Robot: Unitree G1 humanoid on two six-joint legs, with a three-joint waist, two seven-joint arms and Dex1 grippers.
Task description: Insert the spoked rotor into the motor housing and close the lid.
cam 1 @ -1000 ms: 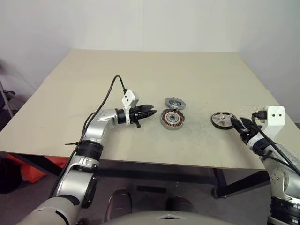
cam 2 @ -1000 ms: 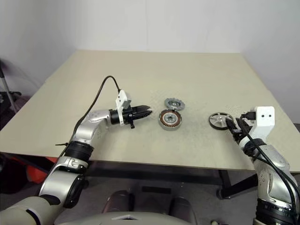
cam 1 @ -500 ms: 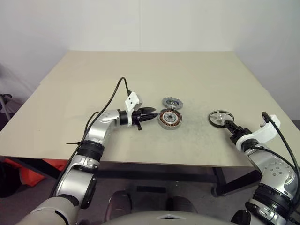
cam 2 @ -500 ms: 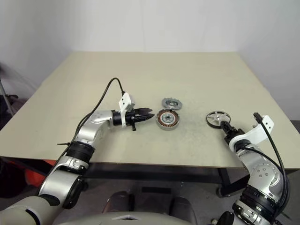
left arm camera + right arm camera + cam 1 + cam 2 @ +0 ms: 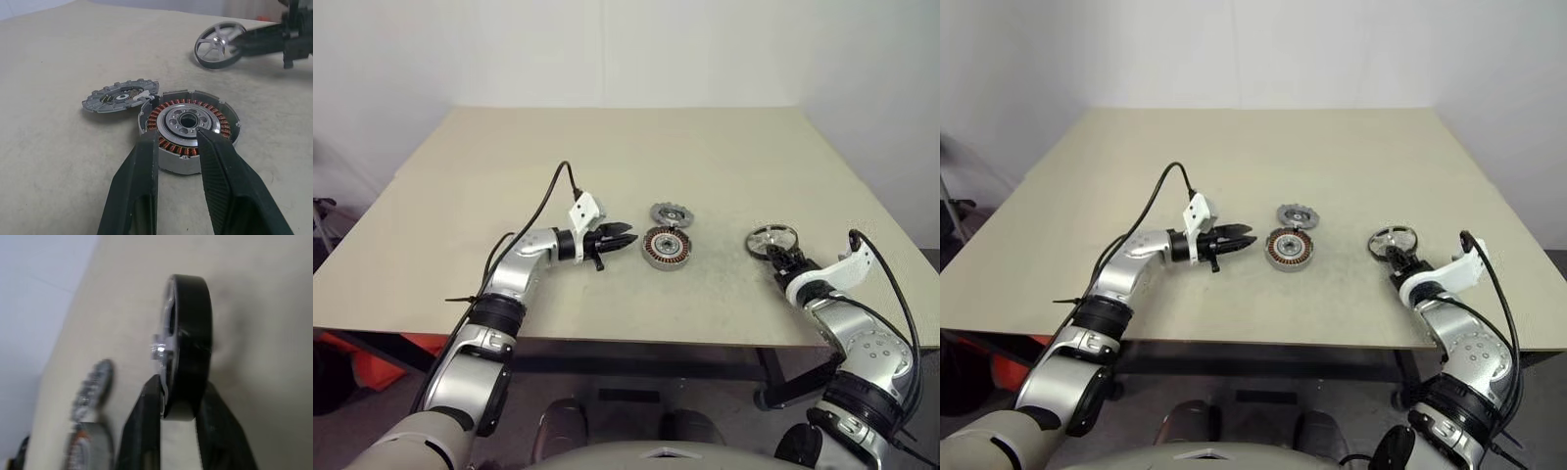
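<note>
Three motor parts are seen on the beige table (image 5: pixel 509 157). The motor housing (image 5: pixel 665 247) lies flat near the table's middle, its copper windings and silver hub facing up. The lid (image 5: pixel 672 214) rests just behind it, flat or slightly tilted, its notched edge at or touching the housing's rim; contact cannot be confirmed.

The spoked rotor (image 5: pixel 771 241) is found well to the right of the housing, near the table's right front. It is tilted, face mostly up: in the right wrist view the rotor (image 5: pixel 188 340) is presented rim-on, the dark rim band looking nearly upright because that view is rolled, and the hub axis pointing mostly upward, crosswise to the fingers. Its lower rim appears at or near the table surface.

The right gripper (image 5: pixel 178 404) is closing on the rotor's rim, one black finger (image 5: pixel 146 431) on each face of the wheel.

The left gripper (image 5: pixel 178 147) is held level just left of the housing, pointed at it. Its fingers (image 5: pixel 139 186) stand moderately apart, with nothing between them; the tips are close to the housing's near edge, and contact cannot be confirmed
</note>
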